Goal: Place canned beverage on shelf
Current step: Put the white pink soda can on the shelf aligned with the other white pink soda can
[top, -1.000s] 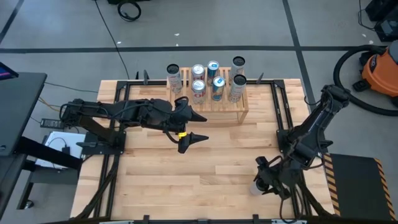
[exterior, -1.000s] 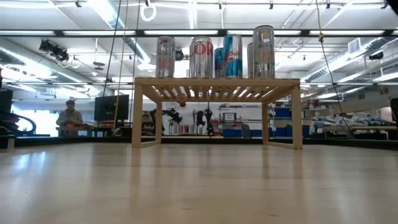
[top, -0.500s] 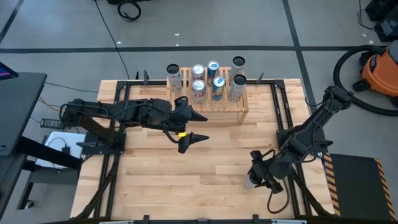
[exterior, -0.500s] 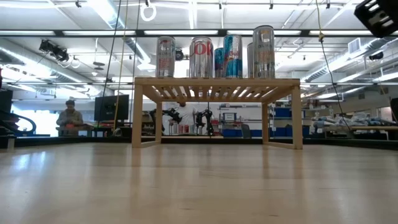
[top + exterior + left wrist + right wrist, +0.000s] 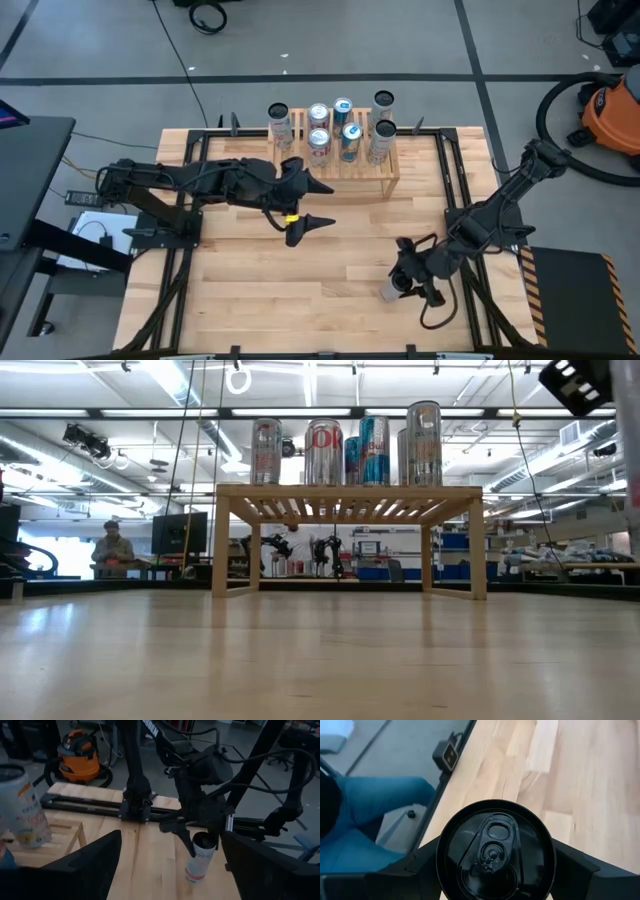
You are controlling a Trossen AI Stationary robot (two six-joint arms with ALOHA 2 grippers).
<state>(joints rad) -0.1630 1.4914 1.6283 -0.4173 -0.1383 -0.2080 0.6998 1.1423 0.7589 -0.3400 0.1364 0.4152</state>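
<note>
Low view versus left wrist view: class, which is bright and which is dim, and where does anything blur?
Low view: bright ceiling lights behind the shelf, tabletop sheen. Left wrist view: dim overall, the near can soft, the right hand dark around its can.

Pale slatted wood shelf (image 5: 372, 172); glossy metal cans (image 5: 322, 452)

My right wrist view cuts off the can (image 5: 496, 852) below its lid; on the shelf (image 5: 64, 831) in my left wrist view, another can (image 5: 22, 805) is cropped too.
</note>
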